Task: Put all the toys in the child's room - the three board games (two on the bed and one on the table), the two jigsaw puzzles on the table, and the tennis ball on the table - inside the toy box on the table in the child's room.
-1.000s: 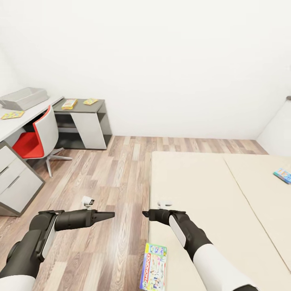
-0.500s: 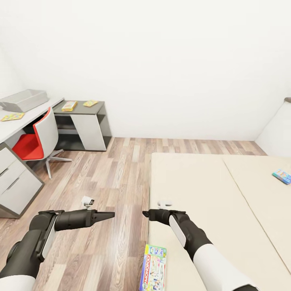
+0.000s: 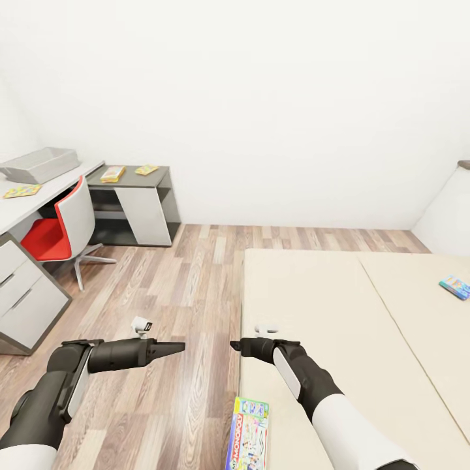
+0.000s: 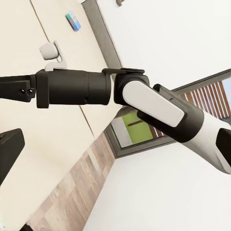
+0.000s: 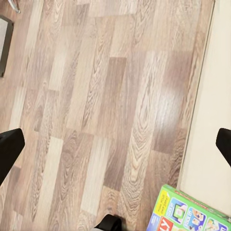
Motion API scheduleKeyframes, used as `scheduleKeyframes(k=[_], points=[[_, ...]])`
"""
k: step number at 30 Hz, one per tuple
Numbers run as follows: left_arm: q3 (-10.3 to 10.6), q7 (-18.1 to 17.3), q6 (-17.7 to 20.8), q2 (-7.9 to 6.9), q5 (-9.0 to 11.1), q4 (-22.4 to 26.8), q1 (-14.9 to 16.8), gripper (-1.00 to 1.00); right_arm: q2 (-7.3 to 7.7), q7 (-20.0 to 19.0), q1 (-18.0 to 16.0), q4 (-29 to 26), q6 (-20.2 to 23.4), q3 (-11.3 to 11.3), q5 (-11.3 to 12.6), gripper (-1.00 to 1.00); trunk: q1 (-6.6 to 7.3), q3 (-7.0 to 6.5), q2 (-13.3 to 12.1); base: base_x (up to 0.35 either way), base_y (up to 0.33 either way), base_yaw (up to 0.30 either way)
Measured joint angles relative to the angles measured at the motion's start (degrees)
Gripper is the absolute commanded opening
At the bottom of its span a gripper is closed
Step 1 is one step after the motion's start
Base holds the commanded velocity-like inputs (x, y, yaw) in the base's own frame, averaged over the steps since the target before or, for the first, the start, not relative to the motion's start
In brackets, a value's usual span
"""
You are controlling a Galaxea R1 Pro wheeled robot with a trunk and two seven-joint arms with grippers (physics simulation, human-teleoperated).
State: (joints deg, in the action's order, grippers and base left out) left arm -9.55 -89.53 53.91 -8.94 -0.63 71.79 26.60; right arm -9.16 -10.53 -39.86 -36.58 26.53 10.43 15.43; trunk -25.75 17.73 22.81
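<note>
left gripper [image 3: 179, 348]: you're holding it level over the wood-plank floor [image 3: 189, 287], fingertips pointing inward; head view shows the fingers as one dark wedge, so I can't tell if they're spread or pressed together.
right gripper [image 3: 234, 344]: you're keeping it at the near-left edge of the beige two-part mattress bed [image 3: 339, 326], pointing toward the left one; the right wrist view shows its two dark fingertips [image 5: 9, 149] far apart at opposite sides, so it's spread wide, holding nothing.
near board game: the colourful Monopoly board game box [image 3: 248, 435] is lying flat on the bed's near-left corner, just below your right forearm; it's also showing in the right wrist view [image 5: 187, 214].
far board game: a small blue flat box [image 3: 455, 286] is sitting on the bed's right half, well apart.
toy box: the light grey open-topped bin [image 3: 40, 164] is sitting on the pale end of the L-shaped desk [image 3: 19, 209], far left.
puzzles/games on desk: one colourful flat box [image 3: 21, 191] is lying near the bin; two yellowish flat boxes [image 3: 113, 173] [image 3: 146, 170] are lying on the dark grey top.
chair: the red-and-white swivel chair [image 3: 62, 228] is standing tucked at the desk.
</note>
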Motion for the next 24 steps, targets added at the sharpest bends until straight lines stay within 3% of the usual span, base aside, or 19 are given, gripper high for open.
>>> scheduleKeyframes(k=[24], points=[[0.0, 0.0, 0.1, -0.02, 0.0, 0.0, 0.0, 1.0, 0.0, 0.1, 0.1, 0.0, -0.1, 0.0, 0.0, 1.0, 0.0, -1.61, 0.0, 0.0, 0.0, 0.0]])
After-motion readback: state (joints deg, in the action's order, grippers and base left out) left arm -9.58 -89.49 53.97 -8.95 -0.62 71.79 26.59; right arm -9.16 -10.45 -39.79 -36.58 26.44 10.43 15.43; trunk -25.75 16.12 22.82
